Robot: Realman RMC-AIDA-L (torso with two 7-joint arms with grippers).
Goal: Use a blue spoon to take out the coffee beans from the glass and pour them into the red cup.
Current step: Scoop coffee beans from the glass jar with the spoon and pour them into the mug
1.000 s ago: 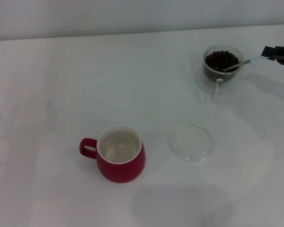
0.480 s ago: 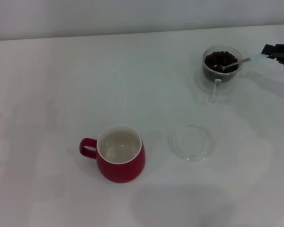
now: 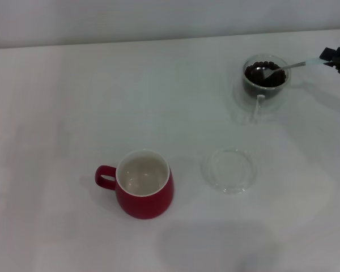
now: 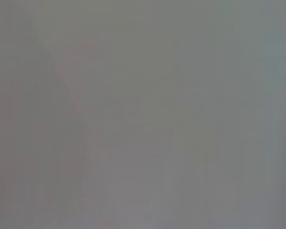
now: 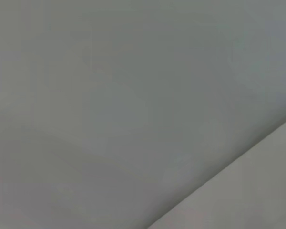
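One blue spoon (image 3: 292, 65) pinched in my right gripper (image 3: 328, 56), bowl over the coffee beans (image 3: 264, 73) in the glass (image 3: 265, 82)

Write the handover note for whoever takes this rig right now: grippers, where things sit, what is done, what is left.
Right gripper: at the far right edge of the head view, shut on the blue spoon by its handle end. Left gripper: not in view.
The spoon's bowl is over the coffee beans in the glass, far right on the table; whether it carries beans cannot be told.
The red cup stands near centre-left, handle toward the robot's left, with no beans visible inside. A flat clear glass dish lies to its right.
Done: spoon grasped and at the beans. Left: lift a scoop, carry it to the red cup, pour.
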